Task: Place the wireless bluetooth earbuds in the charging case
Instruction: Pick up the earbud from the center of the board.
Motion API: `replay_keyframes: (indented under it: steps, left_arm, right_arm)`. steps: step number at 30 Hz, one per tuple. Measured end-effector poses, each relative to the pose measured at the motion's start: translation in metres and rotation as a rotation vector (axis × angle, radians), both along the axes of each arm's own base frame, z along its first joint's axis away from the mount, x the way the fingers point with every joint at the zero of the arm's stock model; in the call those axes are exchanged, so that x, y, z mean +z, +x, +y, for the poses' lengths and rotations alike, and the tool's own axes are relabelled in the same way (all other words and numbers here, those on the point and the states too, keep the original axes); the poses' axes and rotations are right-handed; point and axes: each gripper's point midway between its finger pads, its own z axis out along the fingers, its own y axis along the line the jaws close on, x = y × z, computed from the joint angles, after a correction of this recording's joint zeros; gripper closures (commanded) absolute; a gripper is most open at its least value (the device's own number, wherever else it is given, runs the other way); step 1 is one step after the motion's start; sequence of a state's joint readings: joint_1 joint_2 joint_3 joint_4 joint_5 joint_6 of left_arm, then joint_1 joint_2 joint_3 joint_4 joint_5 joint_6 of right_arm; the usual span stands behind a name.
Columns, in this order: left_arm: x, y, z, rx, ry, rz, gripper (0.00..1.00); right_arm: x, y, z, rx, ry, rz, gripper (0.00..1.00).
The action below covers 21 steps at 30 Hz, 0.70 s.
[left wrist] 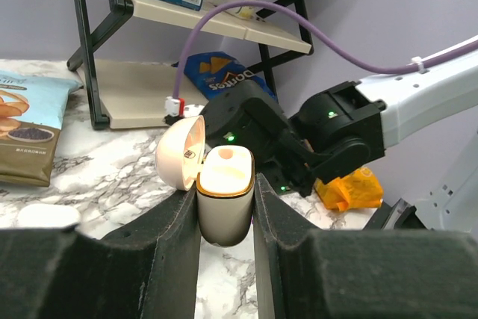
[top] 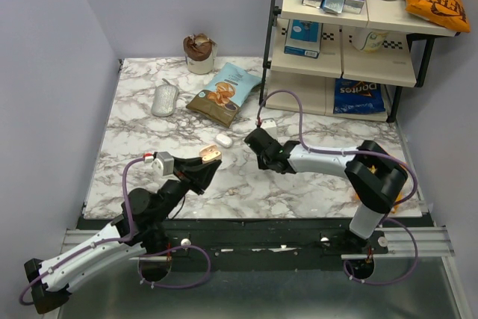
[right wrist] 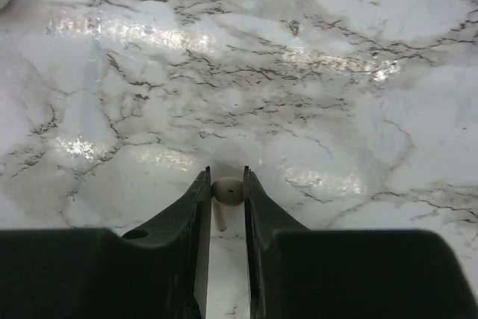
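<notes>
black right claw (right wrist: pixel 225 177) is clenched on one earbud (right wrist: pixel 227 191): rounded head pinched at the tips, stem running back between the fingers toward the wrist. the claw is low over the marble table (right wrist: pixel 314 95); touching it or just above, can't tell.

the charging case (left wrist: pixel 222 211) sits to this claw's left and a touch nearer the bases, near but apart. it's gripped upright in the left claw (left wrist: pixel 224 188), mouth facing up, lid (left wrist: pixel 179 156) hinged open beside it. the right arm carries the bud, so my guess is it has to go left and turn the stem down into that mouth.

a white oval piece (top: pixel 224 140) lies on the marble between the claws, just beyond the case; can't tell what it is. second earbud not found. the case inside glows orange, so can't tell if a seat is already filled.
</notes>
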<state>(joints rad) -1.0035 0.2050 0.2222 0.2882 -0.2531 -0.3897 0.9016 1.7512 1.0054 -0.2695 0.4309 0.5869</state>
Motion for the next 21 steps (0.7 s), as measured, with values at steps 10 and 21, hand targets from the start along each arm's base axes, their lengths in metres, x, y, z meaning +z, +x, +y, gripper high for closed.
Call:
replay_keyframes:
  steps: [10, 21]
  left_arm:
    - [-0.009, 0.007, -0.006, 0.016, 0.034, 0.018, 1.0]
    - [-0.007, 0.029, -0.025, 0.07, 0.088, -0.044, 1.0]
  right_arm:
    - [0.108, 0.024, -0.002, -0.041, 0.187, -0.297, 0.99]
    - [0.264, 0.014, -0.017, 0.037, 0.475, -0.662, 0.99]
